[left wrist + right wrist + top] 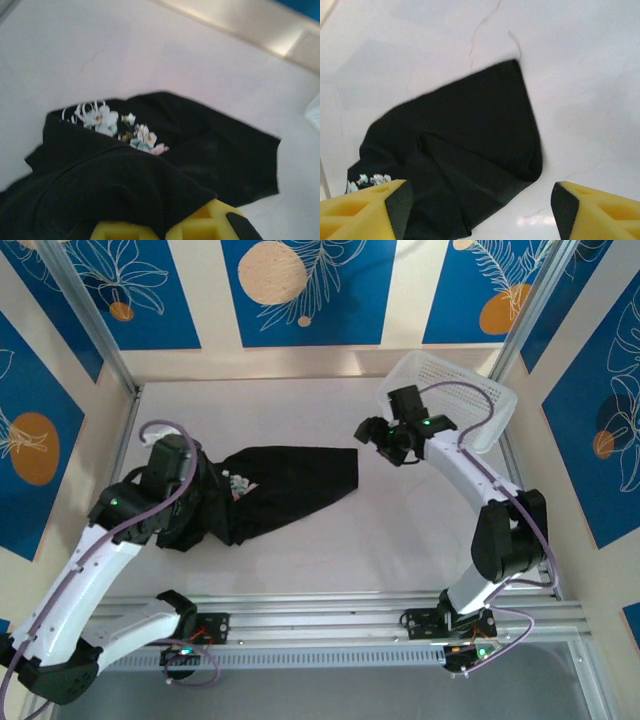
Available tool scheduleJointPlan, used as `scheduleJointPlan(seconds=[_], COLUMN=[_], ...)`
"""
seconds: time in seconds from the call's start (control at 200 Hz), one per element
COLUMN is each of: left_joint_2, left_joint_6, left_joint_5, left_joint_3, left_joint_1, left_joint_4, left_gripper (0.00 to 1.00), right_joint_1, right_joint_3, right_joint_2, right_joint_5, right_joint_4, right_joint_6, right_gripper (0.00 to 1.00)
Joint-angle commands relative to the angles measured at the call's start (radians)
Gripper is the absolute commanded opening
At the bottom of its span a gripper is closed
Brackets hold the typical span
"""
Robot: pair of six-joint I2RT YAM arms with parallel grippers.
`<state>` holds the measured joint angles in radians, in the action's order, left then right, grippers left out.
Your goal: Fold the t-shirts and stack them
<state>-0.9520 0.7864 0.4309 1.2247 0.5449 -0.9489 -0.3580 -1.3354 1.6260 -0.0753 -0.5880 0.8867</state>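
A crumpled black t-shirt lies left of the table's middle, with a bit of its rose print showing. My left gripper sits at the shirt's left end. In the left wrist view its yellow fingers are shut on a fold of black cloth, and the print shows just beyond. My right gripper hangs open above the table, right of the shirt and apart from it. In the right wrist view the gripper stands wide over the shirt's plain black end, holding nothing.
A white perforated basket stands at the back right, just behind the right arm. Bare white tabletop runs between the shirt and the back wall. An aluminium rail lines the near edge.
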Motion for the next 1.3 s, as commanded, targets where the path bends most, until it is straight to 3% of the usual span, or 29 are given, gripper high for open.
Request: scheduleJointPlan(seconds=[0.0,0.16,0.41,0.645,0.95,1.075,1.26,1.295], left_joint_2=[0.047,0.052,0.063,0.087,0.139,0.159,0.171,0.171], left_joint_6=[0.03,0.019,0.026,0.024,0.036,0.043,0.043,0.042], left_joint_5=[-0.028,-0.022,-0.01,-0.02,-0.029,-0.029,-0.025,-0.024], left_joint_3=[-0.01,-0.008,-0.008,-0.009,-0.021,-0.03,-0.031,-0.03], left_joint_1=[-0.008,-0.01,-0.009,-0.01,-0.01,-0.01,-0.01,-0.01], left_joint_4=[-0.003,-0.021,-0.057,-0.093,-0.124,-0.129,-0.134,-0.133], left_gripper=[0.0,0.0,0.0,0.0,0.0,0.0,0.0,0.0], right_joint_1=[-0.087,-0.212,-0.35,-0.393,-0.37,-0.363,-0.364,-0.364], right_joint_3=[0.024,0.074,0.033,0.1,0.021,-0.011,-0.028,-0.026], right_joint_2=[0.035,0.102,0.243,0.296,0.361,0.384,0.376,0.363], right_joint_5=[0.037,0.143,0.231,0.253,0.188,0.184,0.183,0.174], right_joint_4=[0.0,0.056,0.056,0.12,0.143,0.139,0.135,0.131], right_joint_6=[0.149,0.282,0.346,0.437,0.441,0.44,0.447,0.448], right_gripper=[0.72,0.7,0.63,0.55,0.4,0.29,0.0,0.0])
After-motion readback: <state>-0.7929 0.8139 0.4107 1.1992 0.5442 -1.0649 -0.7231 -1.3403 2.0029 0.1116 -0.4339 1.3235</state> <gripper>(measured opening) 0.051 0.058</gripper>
